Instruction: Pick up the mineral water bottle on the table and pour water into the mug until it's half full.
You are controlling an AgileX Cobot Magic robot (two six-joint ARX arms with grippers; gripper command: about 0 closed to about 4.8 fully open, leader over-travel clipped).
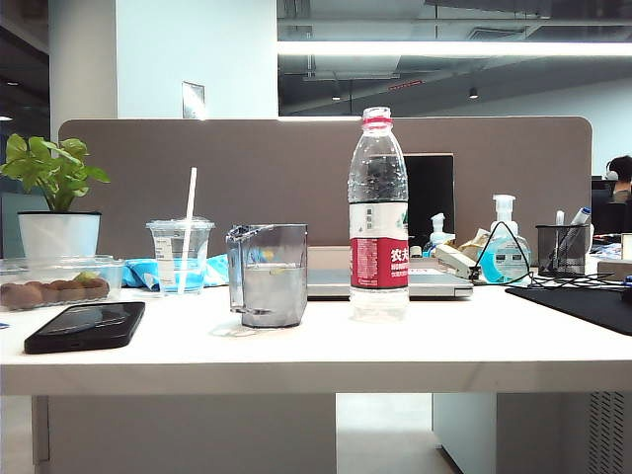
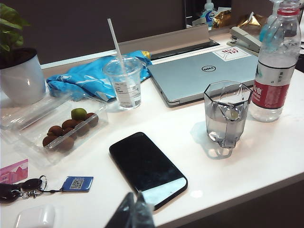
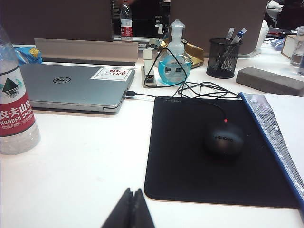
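The mineral water bottle [image 1: 378,217] stands upright on the white table [image 1: 316,367], clear with a red-and-white label. Just left of it stands the smoky clear mug [image 1: 269,275], with water in its lower part. The left wrist view shows both, the mug [image 2: 227,114] beside the bottle [image 2: 278,66]. My left gripper [image 2: 135,197] is shut and empty, hovering by the table's front edge over a phone's corner, well short of the mug. My right gripper [image 3: 133,191] is shut and empty above bare table, with the bottle [image 3: 14,104] off to one side. Neither gripper shows in the exterior view.
A black phone [image 1: 86,325], a lidded cup with straw [image 1: 181,255], a fruit tray [image 1: 54,282] and a potted plant [image 1: 57,197] sit left of the mug. A closed laptop [image 3: 71,85] lies behind the bottle. A mouse [image 3: 224,138] on a black pad [image 3: 190,156], a sanitizer bottle [image 3: 175,66] and a pen holder [image 3: 224,58] are to the right.
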